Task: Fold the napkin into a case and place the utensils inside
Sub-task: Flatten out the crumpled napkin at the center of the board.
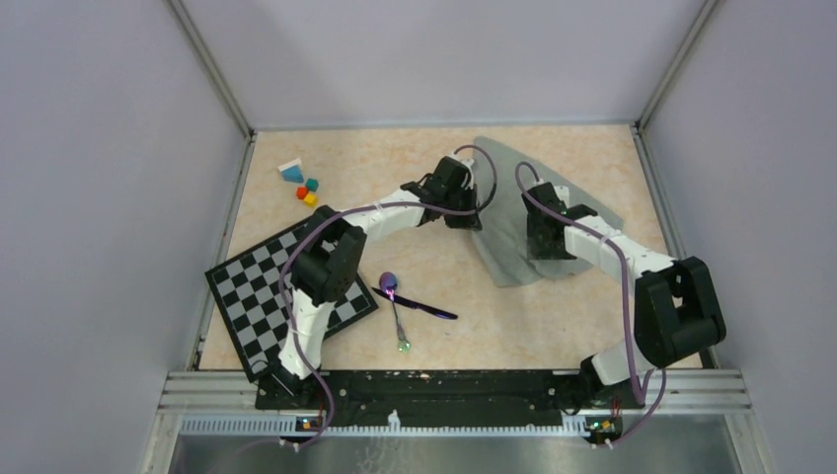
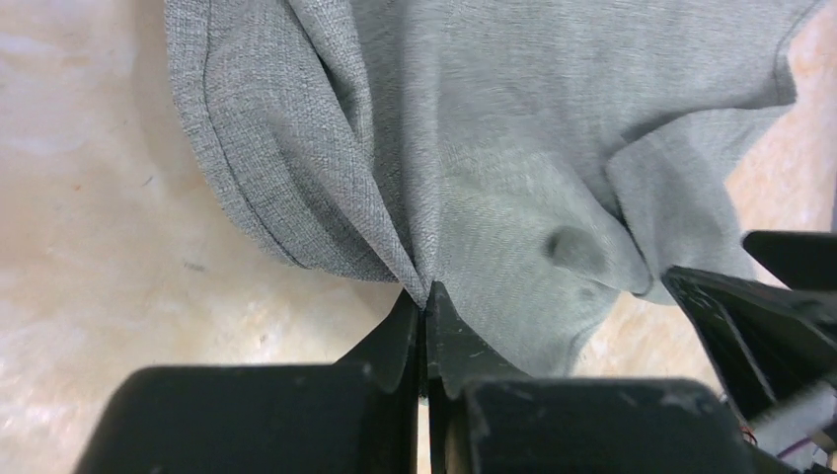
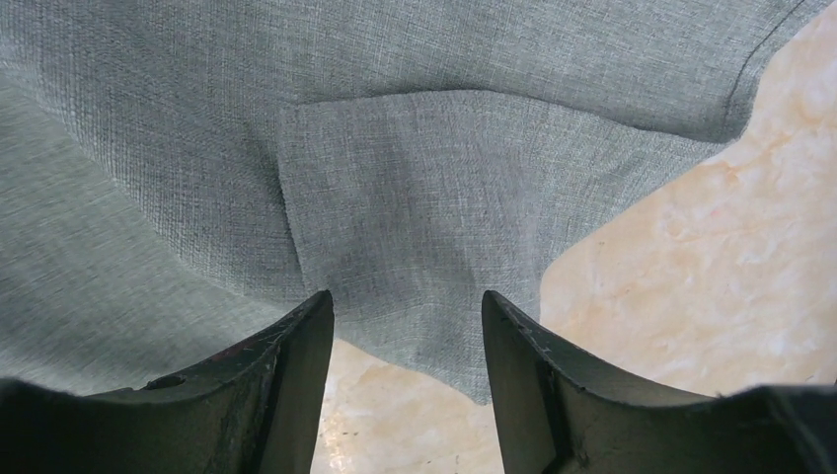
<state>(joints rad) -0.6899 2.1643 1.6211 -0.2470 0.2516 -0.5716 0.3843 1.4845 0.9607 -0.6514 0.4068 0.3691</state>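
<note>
The left hand (image 2: 424, 301) pinches shut on a bunched fold of the napkin (image 1: 508, 242), just right of the table's middle. The right hand (image 3: 405, 301) gapes open astride a corner. Pulling one-sided could drag the cloth crooked.

The grey-green napkin (image 2: 474, 148) is seen gathered into folds that run together to one point. At this point the cloth is pinched by the left gripper (image 2: 425, 296), whose two black fingers (image 2: 390, 341) are pressed together with only fabric between them. A hemmed edge is curled over on the left side. A small dark spot (image 2: 577, 247) is seen on the cloth. The beige marbled table (image 2: 99, 247) is uncovered on both sides. A black angular part (image 2: 760, 316) is seen just beside the napkin's lower right edge; it is the right gripper.
</note>
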